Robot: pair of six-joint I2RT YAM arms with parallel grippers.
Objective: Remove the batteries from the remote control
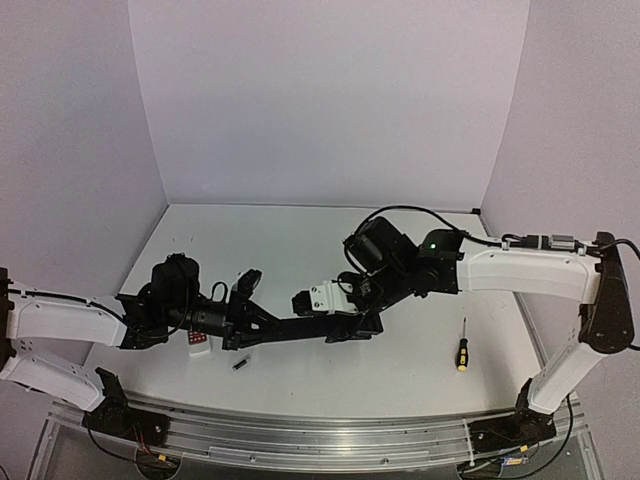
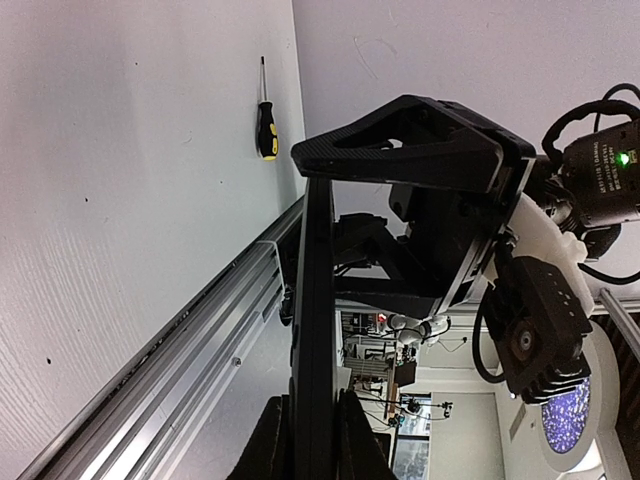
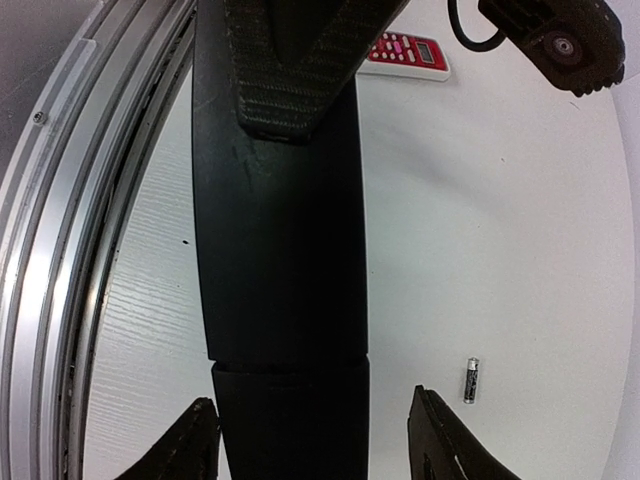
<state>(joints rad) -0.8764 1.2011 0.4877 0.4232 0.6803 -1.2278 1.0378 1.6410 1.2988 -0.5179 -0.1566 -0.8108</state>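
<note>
A long black remote control [image 1: 300, 330] hangs above the table, held between the two arms. My left gripper [image 2: 310, 440] is shut on its broad faces at one end; the remote [image 2: 312, 300] runs edge-on away from it. My right gripper [image 3: 318, 445] stands open astride the other end, with a gap on each side of the remote's back [image 3: 285, 250]. A seam crosses that back near my right fingers. One of the batteries [image 3: 472, 380], slim and dark with a silver tip, lies on the white table, also visible from above [image 1: 241, 364]. Any others are hidden.
A small white remote with red buttons [image 1: 198, 345] lies on the table under my left arm. A yellow-and-black screwdriver [image 1: 462, 352] lies at the right. The aluminium rail [image 1: 330, 435] runs along the near table edge. Purple walls close off the back and sides.
</note>
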